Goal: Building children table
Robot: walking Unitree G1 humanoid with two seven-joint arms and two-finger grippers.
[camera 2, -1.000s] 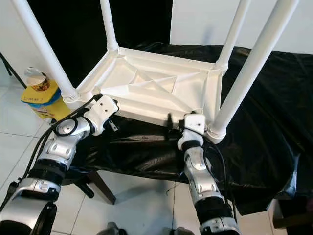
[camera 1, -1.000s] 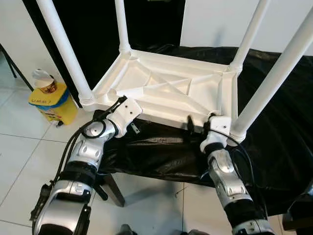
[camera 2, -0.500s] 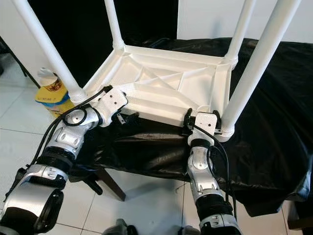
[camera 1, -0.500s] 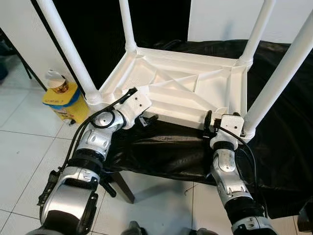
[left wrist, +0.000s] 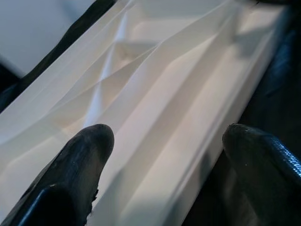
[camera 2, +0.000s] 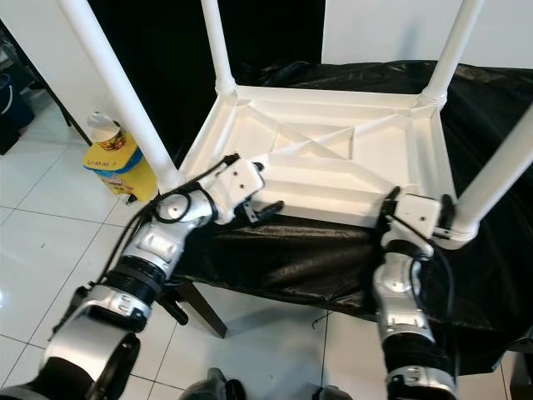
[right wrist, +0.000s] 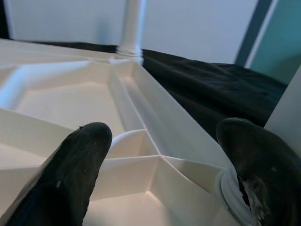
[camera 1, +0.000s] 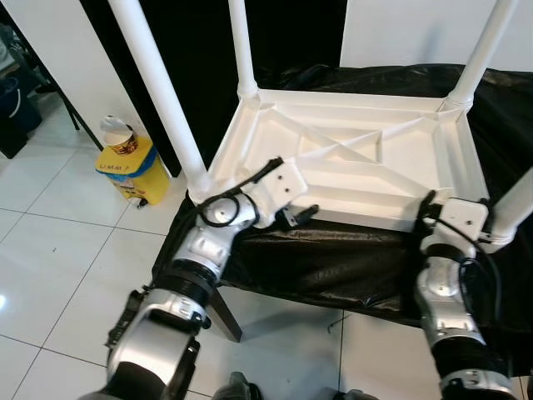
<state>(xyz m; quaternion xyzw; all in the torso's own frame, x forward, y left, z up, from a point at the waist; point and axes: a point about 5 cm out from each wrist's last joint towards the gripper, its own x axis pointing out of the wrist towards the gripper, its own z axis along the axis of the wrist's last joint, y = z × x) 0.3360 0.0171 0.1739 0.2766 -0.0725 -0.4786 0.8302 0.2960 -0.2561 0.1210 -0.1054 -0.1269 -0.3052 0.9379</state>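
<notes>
Lying upside down on a black cloth (camera 1: pixel 333 267) is the white table (camera 1: pixel 358 167), with its legs sticking up. It is made of smooth white plastic, and its underside has raised ribs that cross in a slanted shape inside a tall rim. Four round white legs can be counted, one at each corner: the near left leg (camera 1: pixel 158 92), the far left leg (camera 1: pixel 241 46), the far right leg (camera 1: pixel 483 50) and the near right leg (camera 1: pixel 520 208).

The left gripper (camera 1: pixel 296 215) is at the near long edge of the table, close to the near left corner. Its two black fingers (left wrist: pixel 80 165) are spread apart, one over the white ribbed side and one over the black cloth side, with the rim between them. The right gripper (camera 1: pixel 426 208) is at the same near edge, just beside the near right leg. Its fingers (right wrist: pixel 70 165) are spread wide too, with the corner of the table between them.

The cloth covers a low stand and hangs down over its front edge. A dark wooden leg (camera 1: pixel 221 304) shows under it. White floor tiles (camera 1: pixel 58 275) spread out to the left, with open room there. One yellow bin (camera 1: pixel 129 171) with a paper cup (camera 1: pixel 119 133) on top stands on the floor, near the left side of the table. A white wall (camera 1: pixel 400 29) is behind.
</notes>
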